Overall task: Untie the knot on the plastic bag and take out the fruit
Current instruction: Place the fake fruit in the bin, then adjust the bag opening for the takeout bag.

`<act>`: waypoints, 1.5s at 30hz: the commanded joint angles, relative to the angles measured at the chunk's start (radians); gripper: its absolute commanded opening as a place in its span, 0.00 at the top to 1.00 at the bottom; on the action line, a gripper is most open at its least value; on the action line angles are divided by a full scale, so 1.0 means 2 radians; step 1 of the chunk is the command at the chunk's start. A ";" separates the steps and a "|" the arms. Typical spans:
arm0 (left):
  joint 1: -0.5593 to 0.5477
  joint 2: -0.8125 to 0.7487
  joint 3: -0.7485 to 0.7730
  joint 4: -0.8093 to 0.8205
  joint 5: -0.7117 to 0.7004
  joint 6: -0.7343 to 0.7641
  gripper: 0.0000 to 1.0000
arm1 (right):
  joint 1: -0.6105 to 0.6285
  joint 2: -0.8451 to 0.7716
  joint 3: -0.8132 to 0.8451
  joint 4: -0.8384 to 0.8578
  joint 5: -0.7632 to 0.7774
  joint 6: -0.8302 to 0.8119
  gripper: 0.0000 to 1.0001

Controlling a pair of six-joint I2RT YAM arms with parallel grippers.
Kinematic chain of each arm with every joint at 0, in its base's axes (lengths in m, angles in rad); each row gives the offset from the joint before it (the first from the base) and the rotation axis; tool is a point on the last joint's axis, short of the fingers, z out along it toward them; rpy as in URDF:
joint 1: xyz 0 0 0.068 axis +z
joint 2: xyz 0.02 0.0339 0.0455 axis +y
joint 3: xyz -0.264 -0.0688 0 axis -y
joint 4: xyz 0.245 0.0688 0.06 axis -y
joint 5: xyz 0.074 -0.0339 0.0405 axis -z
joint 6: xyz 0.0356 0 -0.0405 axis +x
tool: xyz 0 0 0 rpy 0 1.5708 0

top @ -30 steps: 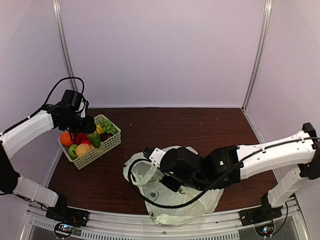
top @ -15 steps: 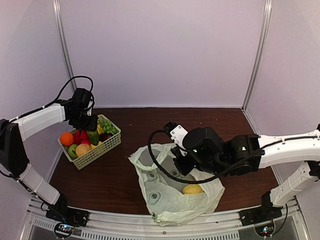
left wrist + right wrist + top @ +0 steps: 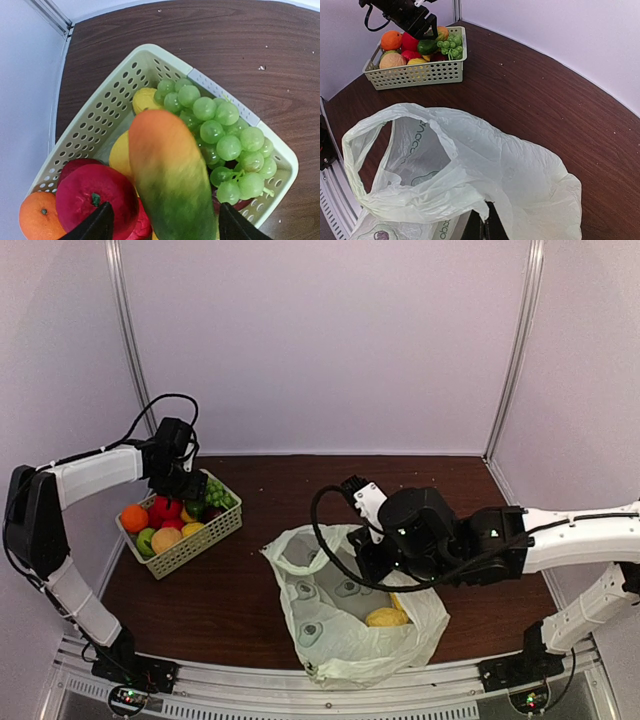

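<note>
Plastic bag (image 3: 340, 640): pale, thin and crinkled, lying at the lower centre of the top view on the dark wooden table (image 3: 300, 500). Its mouth gapes and the two loop handles lie apart. No knot is visible, so the untying looks done. Contents showing: two yellow fruits (image 3: 385, 618) low inside, one partly hidden, near the bag's right side; whether more lies under the folds cannot be told. Right gripper (image 3: 486, 221): pinched shut on a fold of the bag's rim, holding the mouth up. Left gripper (image 3: 165, 222): in the upper left of the top view, over the slotted basket (image 3: 100, 115). Its fingers are spread either side of an orange-and-green fruit (image 3: 167, 170), with a gap showing on one side, so that piece seems released, not gripped. Basket also holds green grapes (image 3: 220, 135), an orange (image 3: 40, 220), a red fruit (image 3: 95, 195) and yellow pieces. Judged remaining: lifting out the yellow fruits and anything hidden. Obstructions: slack plastic sagging round those fruits, the right arm's bulk and cable over the bag mouth, and a basket nearly full.
</note>
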 commanded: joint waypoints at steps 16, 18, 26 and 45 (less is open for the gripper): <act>-0.008 -0.166 -0.029 0.004 0.120 -0.061 0.10 | -0.043 -0.051 -0.047 0.058 -0.057 0.042 1.00; -0.031 -0.209 -0.047 0.013 0.150 -0.077 0.10 | -0.055 -0.060 -0.057 0.071 -0.071 0.049 1.00; -0.217 -0.274 -0.098 0.055 0.186 -0.157 0.12 | -0.098 -0.070 -0.065 0.092 -0.098 0.062 1.00; -0.309 -0.195 0.029 0.091 0.266 -0.069 0.03 | -0.124 -0.058 0.002 0.100 -0.217 -0.015 1.00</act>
